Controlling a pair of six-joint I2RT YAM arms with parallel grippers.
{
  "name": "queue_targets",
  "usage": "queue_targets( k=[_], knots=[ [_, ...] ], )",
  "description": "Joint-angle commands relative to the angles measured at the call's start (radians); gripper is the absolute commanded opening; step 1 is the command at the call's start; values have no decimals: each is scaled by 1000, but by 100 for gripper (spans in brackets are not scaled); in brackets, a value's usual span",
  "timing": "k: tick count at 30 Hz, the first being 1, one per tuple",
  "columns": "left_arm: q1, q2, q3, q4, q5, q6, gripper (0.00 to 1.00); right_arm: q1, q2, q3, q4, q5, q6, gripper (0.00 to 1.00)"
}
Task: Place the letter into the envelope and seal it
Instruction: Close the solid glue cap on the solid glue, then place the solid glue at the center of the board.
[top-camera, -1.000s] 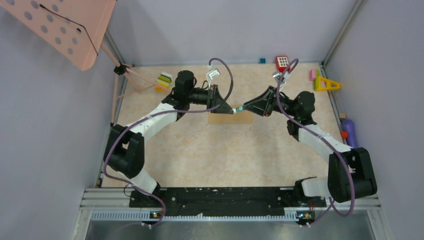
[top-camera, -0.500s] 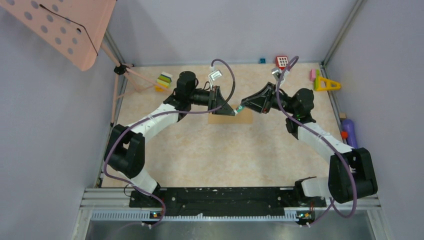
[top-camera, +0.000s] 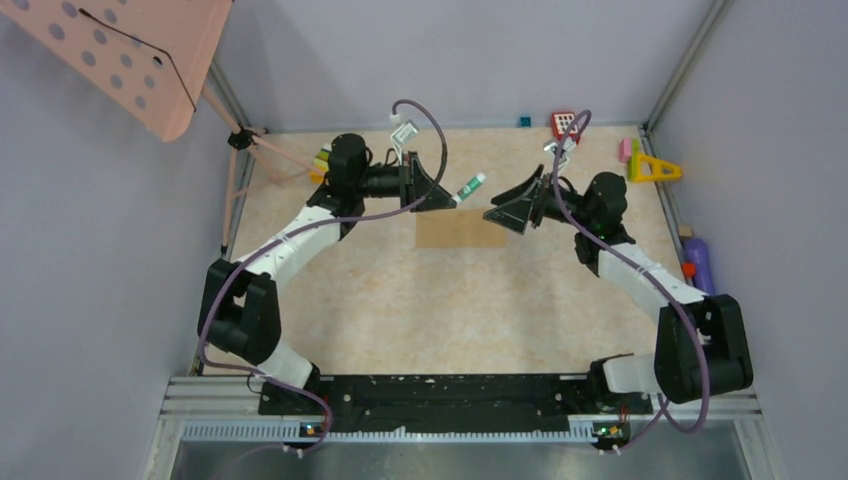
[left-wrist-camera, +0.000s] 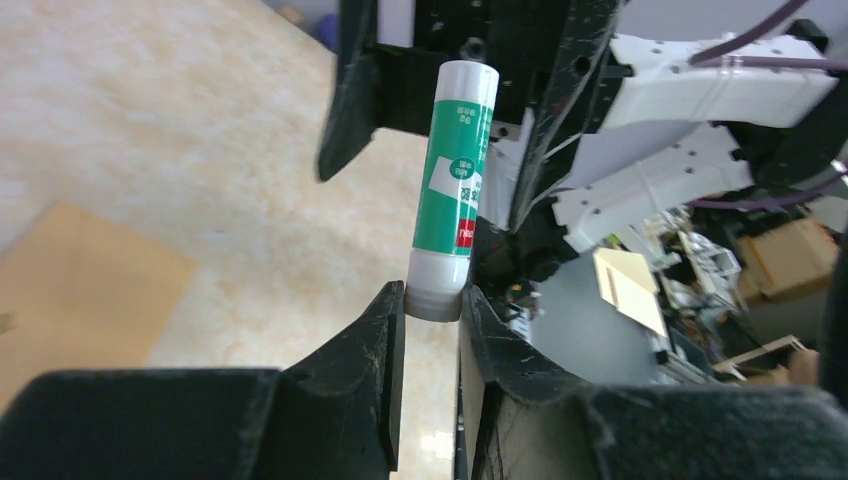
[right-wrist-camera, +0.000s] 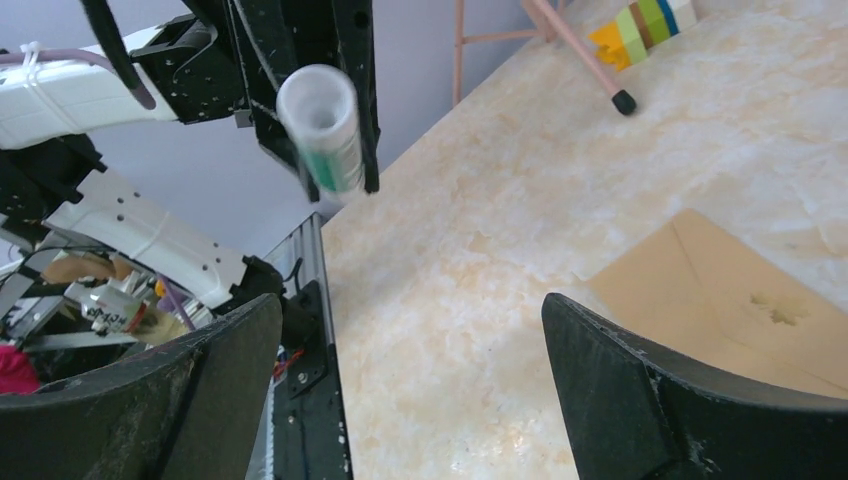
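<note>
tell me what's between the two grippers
The green-and-white glue stick, clamped in the left gripper, pointing at the open right gripper; clearest in the top view.

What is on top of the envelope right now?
Nothing rests on the envelope; the glue stick is held up in the left gripper. Its inside is covered by its own paper, so any letter is hidden.

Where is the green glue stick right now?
In the top view, the left pincer holds the glue stick at the far middle, near the envelope, facing the right pincer.

1 envelope (top-camera: 460, 230), 1 glue stick (top-camera: 470, 186), 1 purple bottle (top-camera: 698, 262)
</note>
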Motion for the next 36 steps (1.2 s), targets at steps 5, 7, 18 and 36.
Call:
queue_targets(
  k=[5,7,18,36],
  knots=[
    [119,-83,8,-328,-232,305,0,-61,-82,64,-49,11,-36,99],
    [155,-82,9,-425,-298,347,0,-76,-100,62,-67,19,-59,99],
    [240,-25,-106,-602,-698,430,0,-104,-116,65,-79,6,-94,99],
    [218,191,-75,-624,-983,318,0,-105,-100,64,-92,-27,-124,99]
  ],
)
